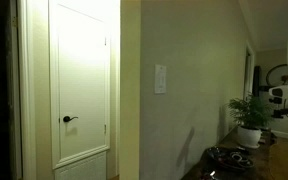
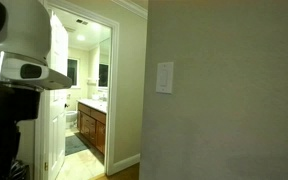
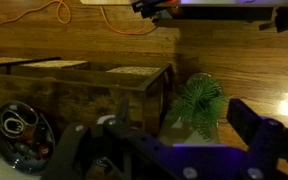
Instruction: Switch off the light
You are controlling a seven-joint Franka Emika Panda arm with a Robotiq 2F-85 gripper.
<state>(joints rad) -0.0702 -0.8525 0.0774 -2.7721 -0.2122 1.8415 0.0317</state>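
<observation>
one upright white switch (image 1: 160, 78) sits on the wall (image 1: 199, 50), well apart from the gripper (image 3: 159, 120), jaws spread wide, facing a plant (image 3: 199, 100).

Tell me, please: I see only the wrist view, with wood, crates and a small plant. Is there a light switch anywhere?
Observer: Yes. The switch, a white upright plate, sits on a bare wall in both exterior views.
Operator: My gripper looks open. Is it close to that plate?
Observer: No. In an exterior view the arm is at the picture's edge, and nothing touches the switch.
Operator: Could I mistake anything else for it?
Observer: Hardly. The nearest fitting is the black lever handle on a white door, past a corner from the switch.
</observation>
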